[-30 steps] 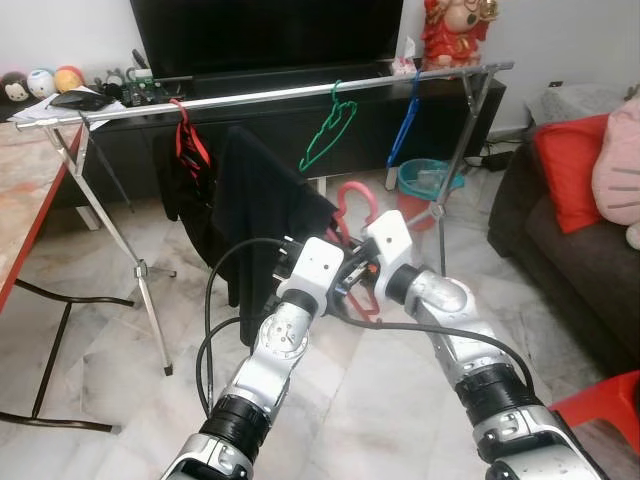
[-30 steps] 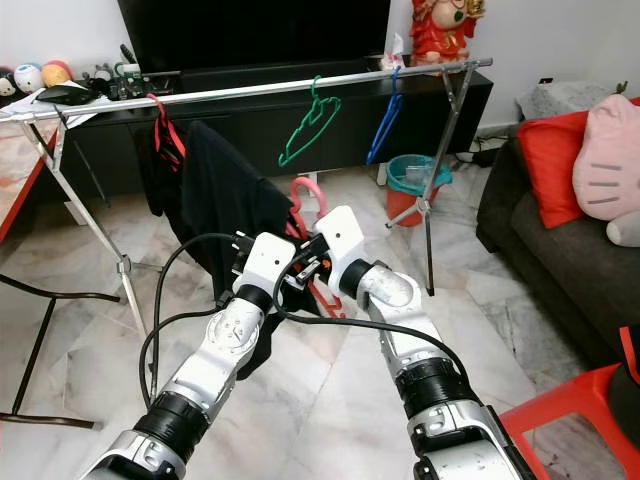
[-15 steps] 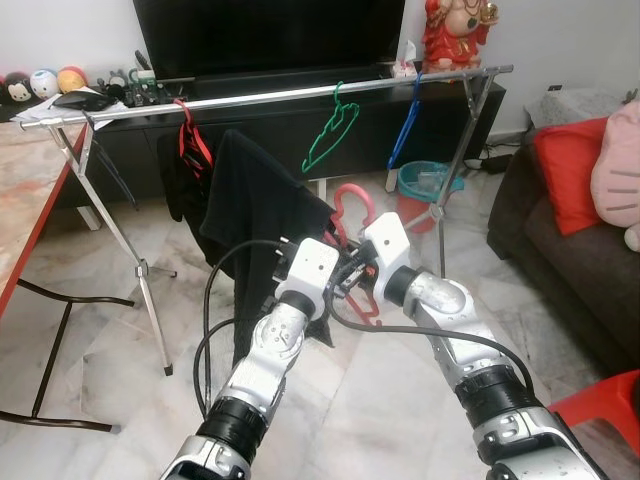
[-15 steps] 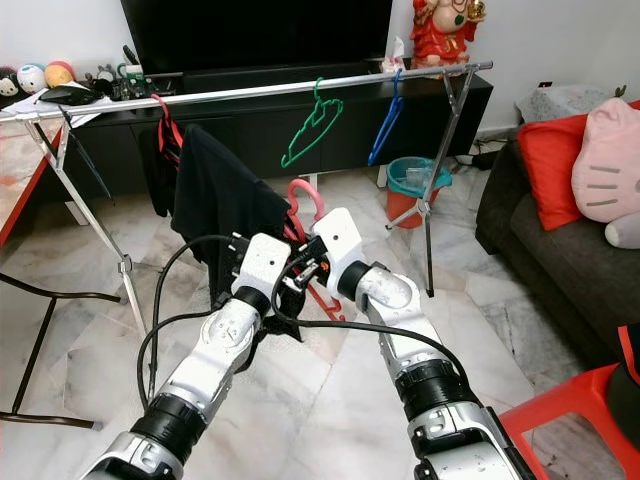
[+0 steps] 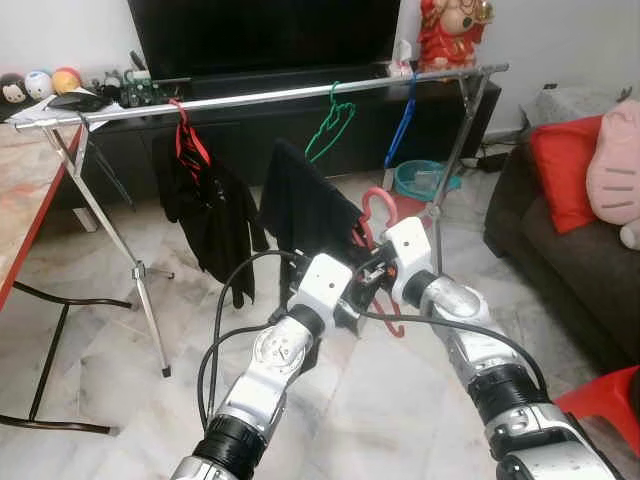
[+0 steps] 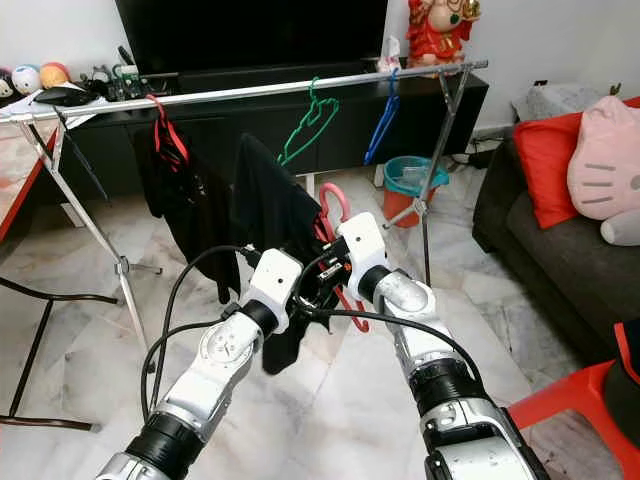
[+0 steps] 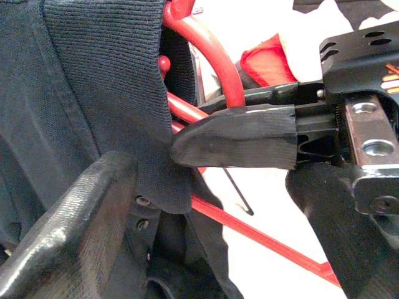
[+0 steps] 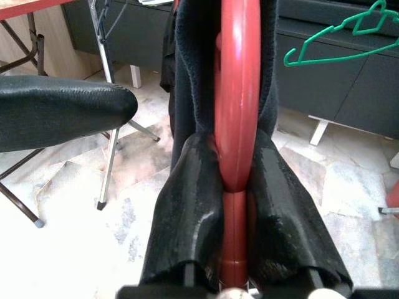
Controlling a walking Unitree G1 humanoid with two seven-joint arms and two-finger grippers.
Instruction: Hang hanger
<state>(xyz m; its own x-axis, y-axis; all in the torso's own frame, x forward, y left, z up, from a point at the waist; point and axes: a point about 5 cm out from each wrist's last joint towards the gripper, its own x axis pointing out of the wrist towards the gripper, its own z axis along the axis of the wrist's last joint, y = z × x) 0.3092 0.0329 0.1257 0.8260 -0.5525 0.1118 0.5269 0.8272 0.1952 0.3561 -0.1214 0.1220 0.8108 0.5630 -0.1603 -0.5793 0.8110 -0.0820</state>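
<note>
A home living room. A big dark television point(image 5: 265, 35) on a low black cabinet point(image 5: 300, 125) stands at twelve o'clock, and a brown sofa point(image 5: 560, 250) with a red cushion point(image 5: 562, 170) at three. A metal clothes rail point(image 5: 250, 98) crosses the marble floor point(image 5: 100, 330).

Metal rail point(image 5: 260, 97) with red point(image 5: 190, 145), green point(image 5: 328, 130), blue hangers point(image 5: 402, 125)

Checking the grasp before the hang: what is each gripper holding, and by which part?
The right gripper clamps the red hanger on its neck, below the hook. The left gripper is open and empty beside the black garment draped on that hanger.
</note>
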